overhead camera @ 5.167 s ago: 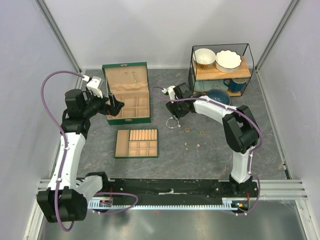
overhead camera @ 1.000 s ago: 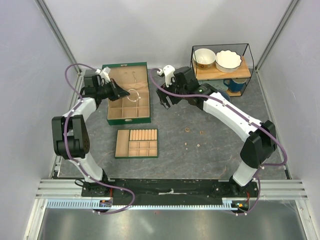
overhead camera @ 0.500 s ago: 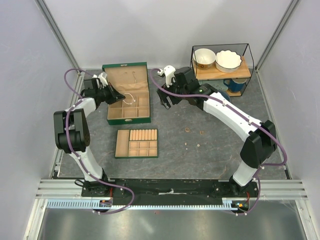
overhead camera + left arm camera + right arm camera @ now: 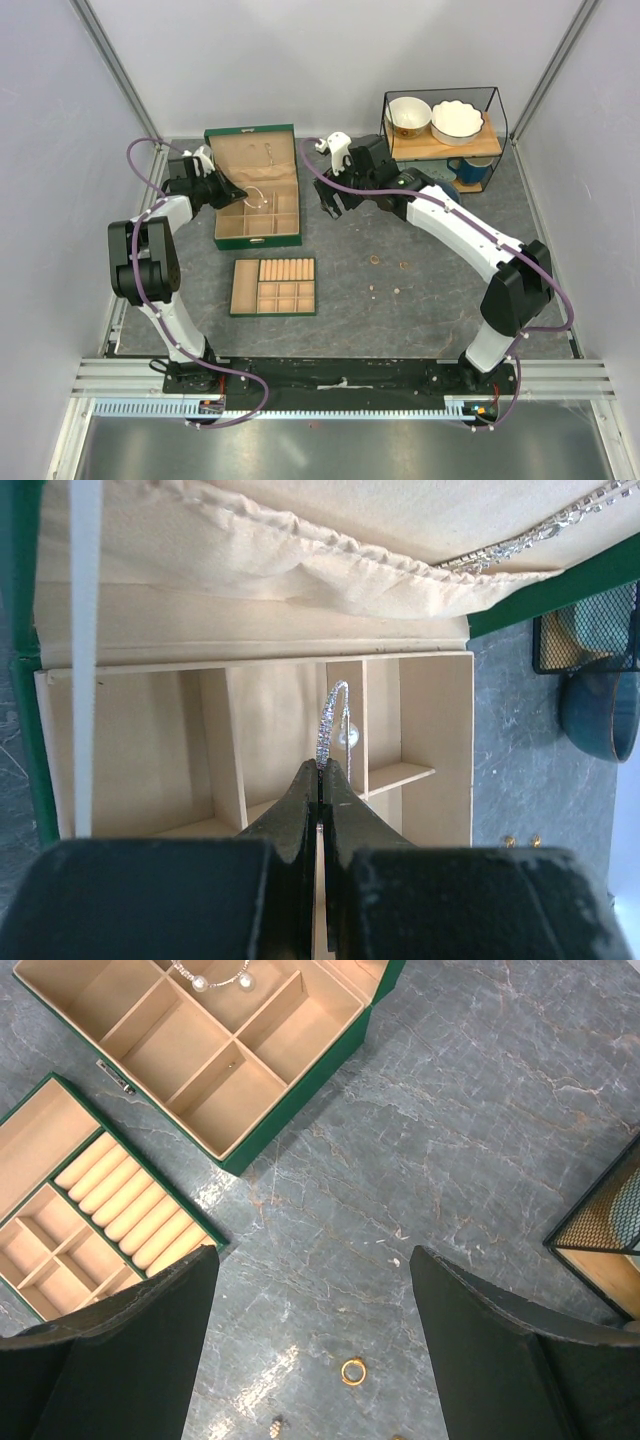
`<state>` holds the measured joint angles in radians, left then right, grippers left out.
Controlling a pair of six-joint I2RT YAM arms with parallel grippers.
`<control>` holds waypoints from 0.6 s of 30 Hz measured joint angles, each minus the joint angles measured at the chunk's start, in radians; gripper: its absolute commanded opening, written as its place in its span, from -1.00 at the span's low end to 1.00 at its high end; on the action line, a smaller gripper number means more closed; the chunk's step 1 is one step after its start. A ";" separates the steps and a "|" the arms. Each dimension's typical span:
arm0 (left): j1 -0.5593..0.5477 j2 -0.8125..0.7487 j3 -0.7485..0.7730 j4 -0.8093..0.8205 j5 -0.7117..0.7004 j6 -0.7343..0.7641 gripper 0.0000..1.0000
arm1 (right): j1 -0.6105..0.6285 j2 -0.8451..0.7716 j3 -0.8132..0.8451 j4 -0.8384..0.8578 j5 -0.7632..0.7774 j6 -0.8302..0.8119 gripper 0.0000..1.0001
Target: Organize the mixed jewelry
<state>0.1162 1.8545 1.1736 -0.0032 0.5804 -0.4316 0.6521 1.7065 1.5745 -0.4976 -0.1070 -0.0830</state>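
Mixed jewelry [image 4: 262,195], partly sorted. Green box [image 4: 250,241]: left pincer [image 4: 320,776], closed on the silvery bangle [image 4: 333,720], has lowered it toward a compartment. Right pincer [image 4: 313,1260] hovers wide open, empty, above gold rings [image 4: 352,1370] loose on the tabletop [image 4: 480,1160].
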 measured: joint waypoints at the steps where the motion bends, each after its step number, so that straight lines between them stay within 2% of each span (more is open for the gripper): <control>1: 0.000 0.000 0.000 0.001 -0.005 -0.003 -0.97 | 0.000 0.000 -0.002 0.003 -0.001 0.000 0.72; 18: -0.021 0.056 0.012 -0.006 -0.030 -0.055 -0.97 | 0.000 0.000 -0.014 0.011 -0.011 0.000 0.72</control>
<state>0.0952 1.9106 1.1858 -0.0093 0.5503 -0.4870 0.6521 1.7065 1.5604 -0.4870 -0.1181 -0.0830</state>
